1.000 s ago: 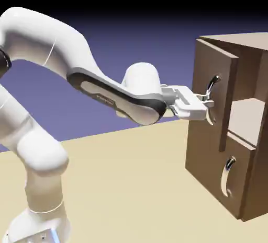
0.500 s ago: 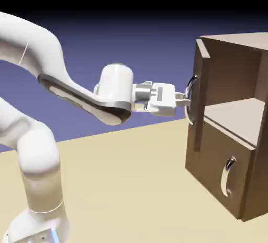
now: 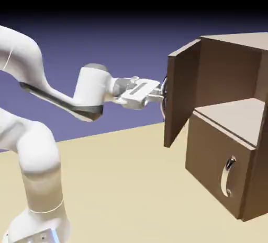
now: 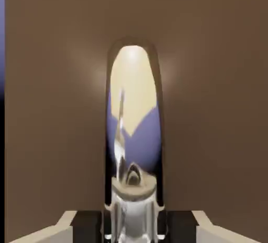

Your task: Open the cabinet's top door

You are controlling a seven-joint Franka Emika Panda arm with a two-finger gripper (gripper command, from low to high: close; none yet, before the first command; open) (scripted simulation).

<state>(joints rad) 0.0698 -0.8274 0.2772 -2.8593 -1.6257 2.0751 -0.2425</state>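
Gripper point(image 3: 156, 98) roughly level, reaching toward the exterior view's right; jaws closed on top door's handle point(image 3: 164, 99); top door point(image 3: 182, 90) swung wide.

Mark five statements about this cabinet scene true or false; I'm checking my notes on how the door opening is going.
1. The top door stands open. True.
2. The lower door is swung open too. False: it is closed.
3. The gripper is closed on the top door's handle. True.
4. The lower door's handle is a round knob. False: it is a curved silver bar.
5. Several boxes sit in the cabinet's upper compartment. False: no boxes show in the visible part of it.
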